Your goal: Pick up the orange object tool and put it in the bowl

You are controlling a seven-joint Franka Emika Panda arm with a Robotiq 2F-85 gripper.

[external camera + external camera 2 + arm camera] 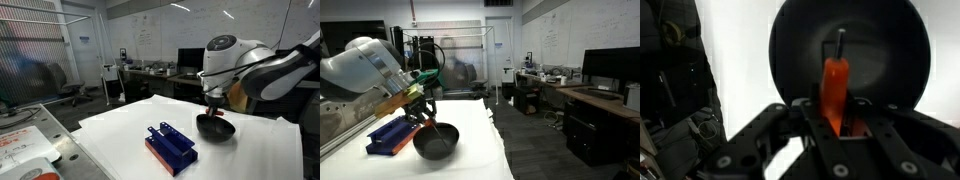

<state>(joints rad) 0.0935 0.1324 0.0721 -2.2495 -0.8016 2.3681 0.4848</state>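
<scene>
The gripper [836, 118] is clamped on the orange tool [835, 82], hanging right over the black bowl [895, 60], so this looks like the placing step: ease down a little, then open. In the wrist view the tool's long axis runs from 6 to 12 o'clock, dark tip at 12.

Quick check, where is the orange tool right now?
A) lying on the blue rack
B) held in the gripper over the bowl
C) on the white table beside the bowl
B: the wrist view shows the orange tool held in the gripper, with the bowl behind it.
</scene>
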